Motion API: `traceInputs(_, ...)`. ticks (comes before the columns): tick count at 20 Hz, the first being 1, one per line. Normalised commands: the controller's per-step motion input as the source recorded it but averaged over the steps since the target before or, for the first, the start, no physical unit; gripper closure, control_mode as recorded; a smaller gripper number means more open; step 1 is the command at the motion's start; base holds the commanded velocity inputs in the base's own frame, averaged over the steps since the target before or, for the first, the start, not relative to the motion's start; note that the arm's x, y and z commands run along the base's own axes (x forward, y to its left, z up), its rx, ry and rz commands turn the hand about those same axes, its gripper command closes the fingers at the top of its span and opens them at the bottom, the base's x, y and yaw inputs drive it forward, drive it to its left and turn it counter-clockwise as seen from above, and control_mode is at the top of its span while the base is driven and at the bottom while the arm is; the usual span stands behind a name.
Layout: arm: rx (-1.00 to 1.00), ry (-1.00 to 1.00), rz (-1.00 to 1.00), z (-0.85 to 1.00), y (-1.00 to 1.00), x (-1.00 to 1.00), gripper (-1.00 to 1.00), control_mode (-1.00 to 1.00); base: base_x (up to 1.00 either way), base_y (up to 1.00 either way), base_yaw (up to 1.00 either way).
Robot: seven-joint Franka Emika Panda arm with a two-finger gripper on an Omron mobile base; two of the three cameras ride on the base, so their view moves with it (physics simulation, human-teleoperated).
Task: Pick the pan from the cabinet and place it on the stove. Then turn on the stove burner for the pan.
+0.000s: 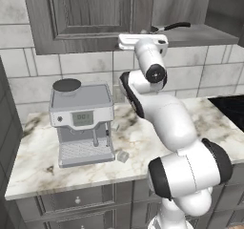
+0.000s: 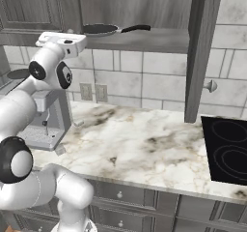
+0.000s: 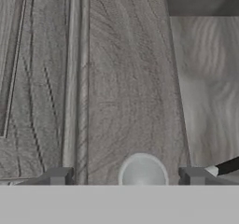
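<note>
Cabinet [image 2: 29, 6]: grey wood-grain, framed panel doors w/ small silver knob [image 3: 142, 171]; pan [image 2: 99, 29] black inside w/ thin black handle, outer wall colour can't tell. Counter [image 2: 144, 146]: white marble w/ brown-grey veining; wall tiles [image 2: 144, 81] pale grey w/ darker grout; drawers [image 1: 76, 202] grey w/ silver knobs. Stove [image 2: 226, 151]: black glass w/ thin grey rings; coffee machine [image 1: 82, 123] silver-grey w/ dark round lid; arm [image 1: 167, 118] white w/ dark joints.
</note>
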Motion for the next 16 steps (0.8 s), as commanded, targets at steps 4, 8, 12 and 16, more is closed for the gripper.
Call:
traceInputs(4,0.0,-0.01,0.02,0.0,0.17,0.35,1.0,-1.0,0.0,0.0,0.0)
traceInputs(8,0.0,0.0,0.05,0.0,0.12,0.28,1.0,-1.0,0.0,0.0,0.0)
traceInputs(12,0.03,0.0,0.09,-0.05,-0.02,0.25,1.0,-1.0,0.0,0.0,0.0)
traceInputs(16,0.06,0.0,0.06,-0.11,-0.24,0.17,1.0,-1.0,0.0,0.0,0.0)
